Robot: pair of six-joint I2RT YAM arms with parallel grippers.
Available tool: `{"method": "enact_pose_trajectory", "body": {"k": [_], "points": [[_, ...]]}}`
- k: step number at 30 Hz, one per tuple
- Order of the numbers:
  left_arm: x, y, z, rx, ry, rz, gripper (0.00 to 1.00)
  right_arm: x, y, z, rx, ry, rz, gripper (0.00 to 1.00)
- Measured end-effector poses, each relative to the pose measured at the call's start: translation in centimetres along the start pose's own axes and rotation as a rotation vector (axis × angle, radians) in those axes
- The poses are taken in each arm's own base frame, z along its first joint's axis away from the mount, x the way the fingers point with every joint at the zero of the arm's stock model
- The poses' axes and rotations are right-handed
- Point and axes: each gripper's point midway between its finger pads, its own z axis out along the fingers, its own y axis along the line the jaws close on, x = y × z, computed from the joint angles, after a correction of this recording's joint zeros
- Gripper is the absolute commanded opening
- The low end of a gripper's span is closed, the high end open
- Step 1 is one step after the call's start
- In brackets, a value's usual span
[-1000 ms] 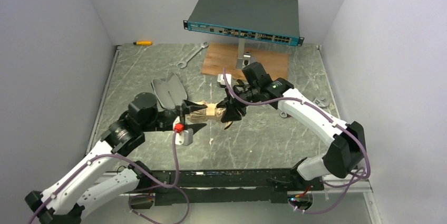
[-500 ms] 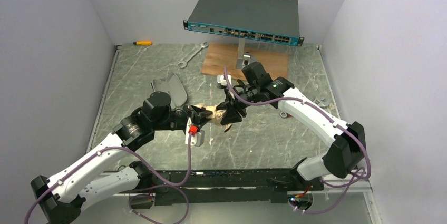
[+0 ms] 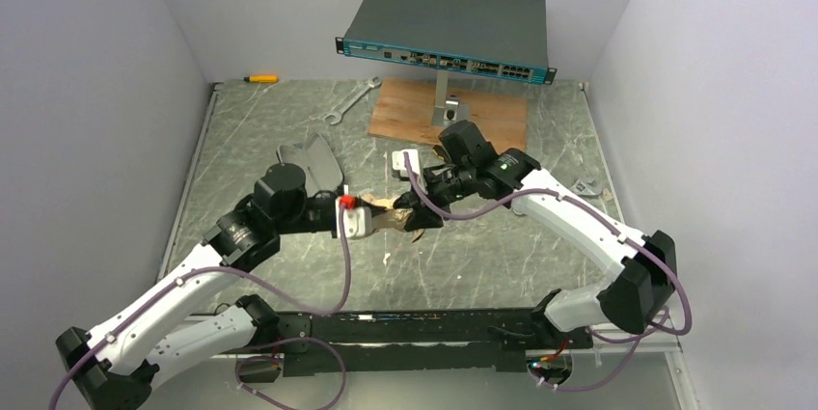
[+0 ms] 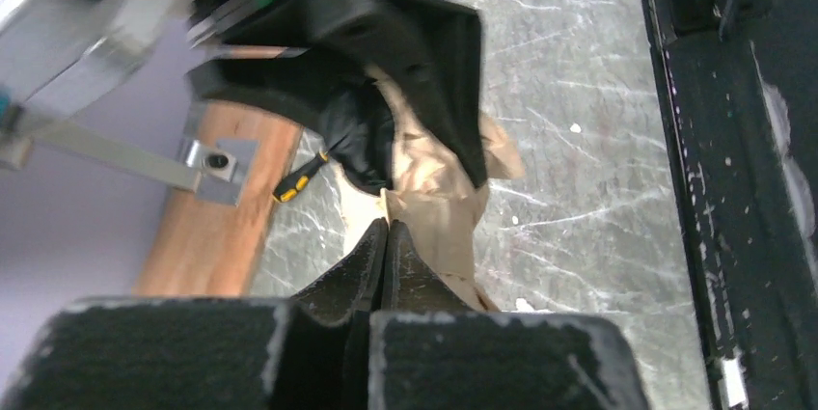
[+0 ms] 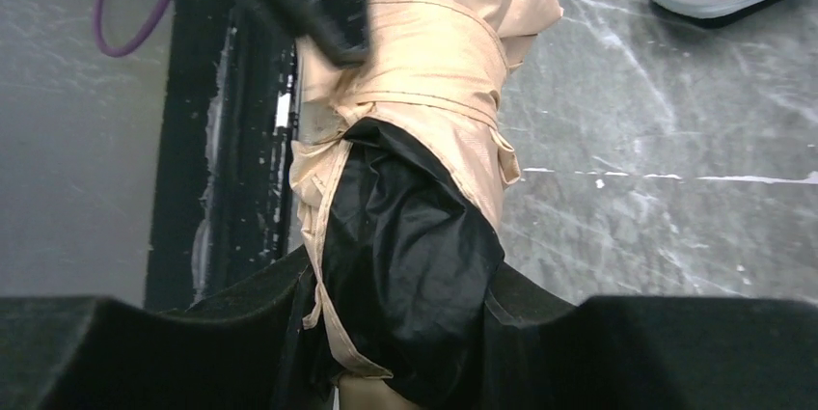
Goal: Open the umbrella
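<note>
1 umbrella (image 3: 394, 218), folded, centre of worktop (image 3: 482, 256); we note its long axis parallel to the near edge; left gripper (image 4: 386, 232) pinches the middle, right gripper (image 5: 405, 285) clasps 1 end.

The umbrella (image 5: 415, 236) runs off the right wrist view's bottom (end buried in the right pincer (image 5: 405, 299)).

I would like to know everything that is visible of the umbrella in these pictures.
The umbrella is folded: a short bundle of cream-beige fabric with black lining showing at one end and a fabric strap wrapped round its middle. It sits over the middle of the table, between both arms. The right gripper clamps its black end. The left gripper is shut at the middle, seemingly pinching the fabric.
</note>
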Motion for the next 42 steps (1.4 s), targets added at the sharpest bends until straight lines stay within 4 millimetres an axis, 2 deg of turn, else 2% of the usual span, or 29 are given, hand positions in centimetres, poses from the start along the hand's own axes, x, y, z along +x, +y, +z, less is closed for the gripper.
{"method": "enact_pose_trajectory", "body": {"k": [2, 4, 6, 9, 14, 18, 20, 23, 26, 28, 31, 33, 34, 35, 37, 39, 40, 42], "points": [[0.2, 1.0, -0.1, -0.031, 0.001, -0.090, 0.00, 0.0, -0.2, -0.1, 0.026, 0.002, -0.044, 0.00], [1.1, 3.0, -0.4, -0.093, 0.018, -0.183, 0.00, 0.0, -0.2, -0.2, 0.044, 0.007, -0.088, 0.00], [2.3, 6.0, -1.3, -0.198, 0.048, -0.260, 0.00, 0.5, 1.0, 0.0, 0.015, 0.019, -0.129, 0.00], [5.1, 7.7, -1.9, -0.259, 0.100, -0.412, 0.00, -0.7, 1.6, -0.2, 0.020, -0.010, -0.215, 0.00], [8.3, 7.3, -1.6, -0.245, 0.164, -0.546, 0.00, -1.6, 1.1, -1.5, 0.100, -0.049, -0.250, 0.00], [9.2, 5.0, -1.7, -0.158, 0.193, -0.564, 0.00, -2.0, -0.2, -3.0, 0.194, -0.107, -0.148, 0.00], [9.2, 3.0, -2.0, -0.099, 0.175, -0.538, 0.00, -2.0, -2.3, -4.3, 0.274, -0.134, -0.059, 0.00], [7.9, -0.4, -2.9, -0.010, 0.123, -0.510, 0.00, -1.1, -5.1, -5.4, 0.378, -0.131, 0.045, 0.00], [4.5, -1.3, -3.6, 0.043, 0.024, -0.472, 0.00, 0.4, -6.0, -4.5, 0.381, -0.090, 0.102, 0.00], [1.2, -0.2, -4.0, 0.052, -0.050, -0.473, 0.00, 1.5, -5.7, -3.6, 0.354, -0.059, 0.123, 0.00], [-2.8, 4.1, -4.6, -0.021, -0.125, -0.483, 0.00, 3.4, -4.4, -2.7, 0.293, -0.010, 0.140, 0.00], [-3.4, 7.5, -5.4, -0.144, -0.127, -0.519, 0.00, 3.8, -3.4, -2.4, 0.246, 0.006, 0.139, 0.00], [-2.9, 9.3, -5.9, -0.222, -0.112, -0.545, 0.04, 3.8, -3.0, -2.3, 0.228, 0.005, 0.135, 0.00], [-2.0, 10.8, -6.5, -0.301, -0.092, -0.571, 0.13, 3.7, -2.7, -2.2, 0.210, 0.000, 0.132, 0.00], [0.8, 13.1, -7.6, -0.441, -0.025, -0.640, 0.43, 3.4, -2.0, -1.9, 0.174, -0.015, 0.126, 0.00], [3.8, 14.1, -8.2, -0.518, 0.051, -0.698, 0.78, 3.1, -1.6, -1.8, 0.149, -0.027, 0.126, 0.00], [5.0, 14.2, -8.3, -0.536, 0.087, -0.714, 0.88, 3.0, -1.4, -1.8, 0.139, -0.032, 0.129, 0.00], [7.1, 13.6, -8.3, -0.530, 0.158, -0.741, 0.99, 2.7, -1.2, -1.8, 0.127, -0.041, 0.140, 0.00]]}}
